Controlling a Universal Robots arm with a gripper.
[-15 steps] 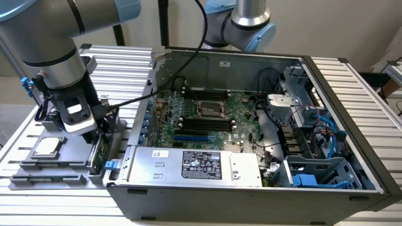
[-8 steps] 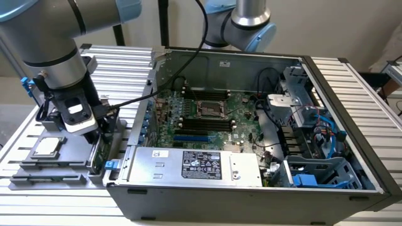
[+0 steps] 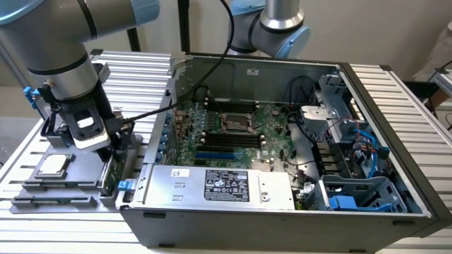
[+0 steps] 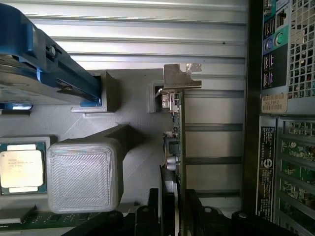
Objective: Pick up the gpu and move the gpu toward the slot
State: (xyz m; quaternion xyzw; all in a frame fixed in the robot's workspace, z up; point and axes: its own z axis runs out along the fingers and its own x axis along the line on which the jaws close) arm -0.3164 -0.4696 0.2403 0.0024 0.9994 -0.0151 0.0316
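Observation:
The gpu (image 4: 180, 137) stands on edge in the grey fixture (image 4: 128, 113), a thin green card with its silvery bracket (image 4: 181, 77) at the far end. My gripper (image 4: 180, 216) straddles the card, a black finger pressed against each face, shut on it. In the exterior view the gripper (image 3: 106, 153) is down at the fixture on that view's left, just outside the open computer case, and the gpu (image 3: 107, 174) shows as a dark sliver below it. The blue expansion slot (image 3: 215, 156) lies on the motherboard inside the case.
The fixture also holds a square silver processor (image 3: 55, 165) and a hard drive with blue rails (image 4: 29, 73). A grey printed block (image 4: 83, 177) stands near the card. The case wall (image 3: 159, 137) rises close beside the gripper. A power supply (image 3: 219, 185) sits in front of the motherboard.

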